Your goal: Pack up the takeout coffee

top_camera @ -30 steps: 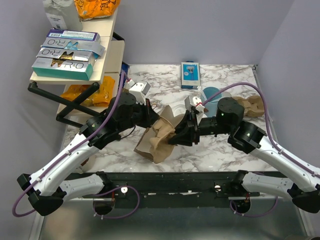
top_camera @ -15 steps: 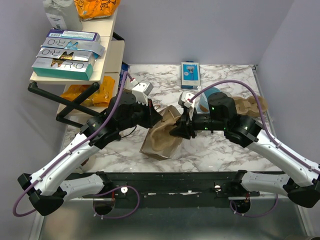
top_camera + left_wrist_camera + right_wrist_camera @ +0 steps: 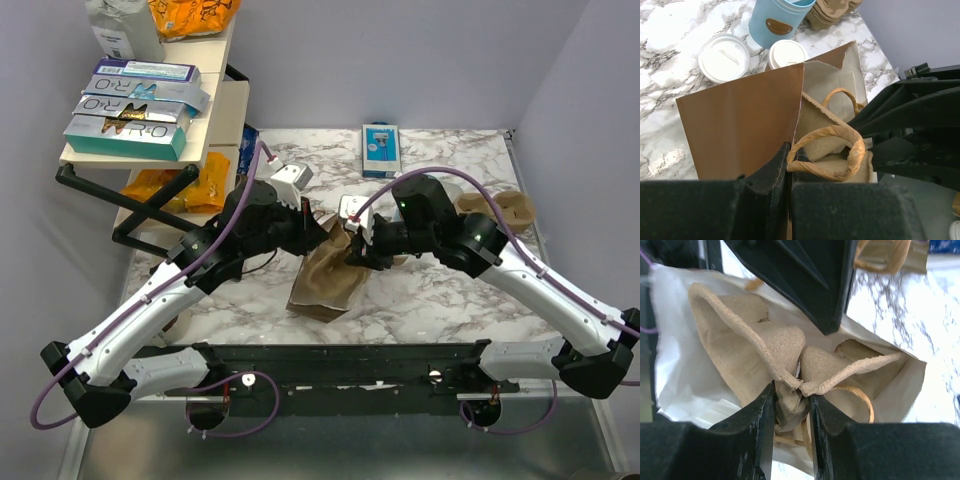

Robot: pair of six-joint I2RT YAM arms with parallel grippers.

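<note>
Marble tabletop [image 3: 440, 295] runs between plain grey walls, and both arms reach over it from the near edge. The coffee cup [image 3: 786, 53] stands on the marble outside the paper bag [image 3: 740, 125], just behind the bag's far wall in the left wrist view. It shows as a white circle from above, and it is capped. A round white lid [image 3: 723, 57] lies flat on the marble near the cup. A blue mug [image 3: 780, 20] stands just behind the cup, and a stack of brown pulp carriers [image 3: 832, 12] sits beside the mug. In the top view the right arm covers the cup.

The bag sits mid-table with its mouth held open between the two arms, and its twisted paper handles [image 3: 827, 152] hang inside the opening. The left gripper [image 3: 789, 170] is pinched on the edge of the bag's brown wall, which runs down between its fingers. The right gripper [image 3: 792, 390] is closed on a tan pulp carrier inside the bag, with the pale inside of the bag spread beyond it.

A small blue box [image 3: 380, 150] lies near the far edge of the table. At the left a wooden shelf [image 3: 225, 110] carries stacked teal boxes [image 3: 130, 110], with orange packets [image 3: 185, 185] lower down.
</note>
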